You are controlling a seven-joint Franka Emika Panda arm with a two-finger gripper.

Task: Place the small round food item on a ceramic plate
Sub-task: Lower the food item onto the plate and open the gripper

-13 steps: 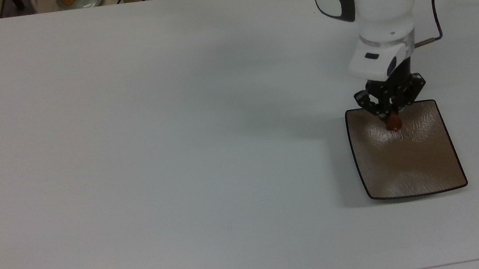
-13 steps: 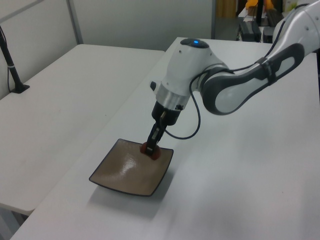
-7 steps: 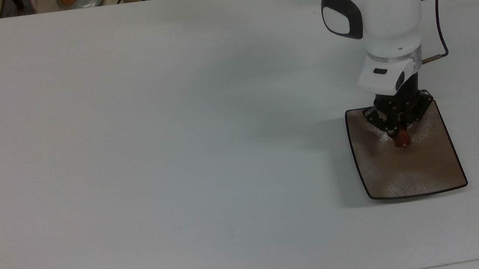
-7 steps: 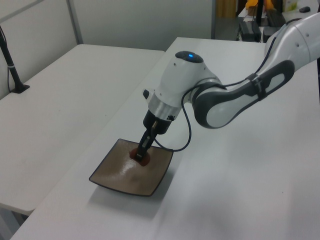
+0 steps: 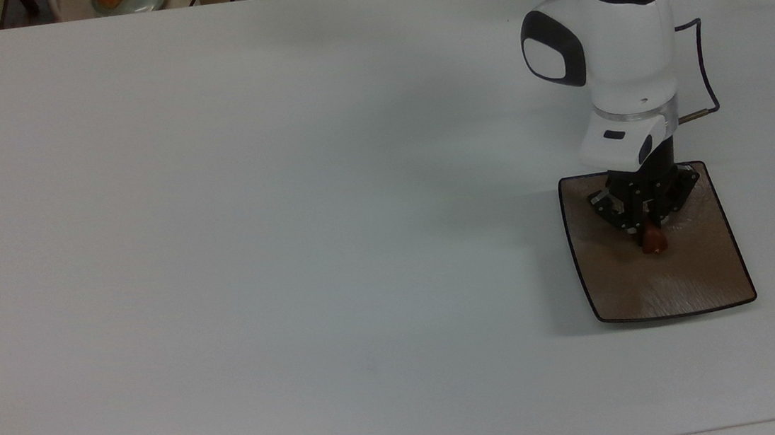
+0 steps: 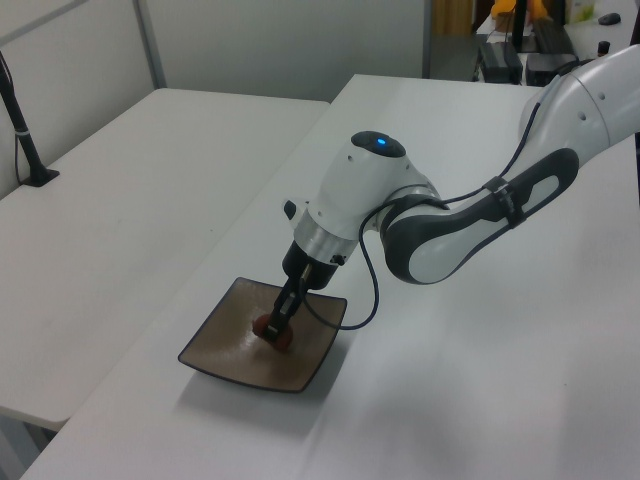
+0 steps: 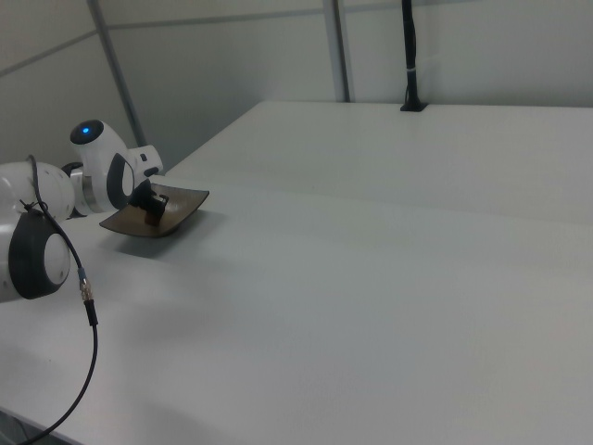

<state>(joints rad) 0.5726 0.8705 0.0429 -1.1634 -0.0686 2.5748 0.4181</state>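
Because the drop must land inside the rim, the tool [image 5: 646, 227] is letting go of the chestnut-like food item [image 5: 654, 240] low over the square ceramic plate [image 5: 691, 273]. The plate's middle lies directly beneath the tool, so spreading its fingers wider there should finish the task.

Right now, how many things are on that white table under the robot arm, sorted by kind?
Plates: 1, the square brown ceramic plate
Food items: 1, the small round food item, over the plate at the tip of the gripper
Total: 2
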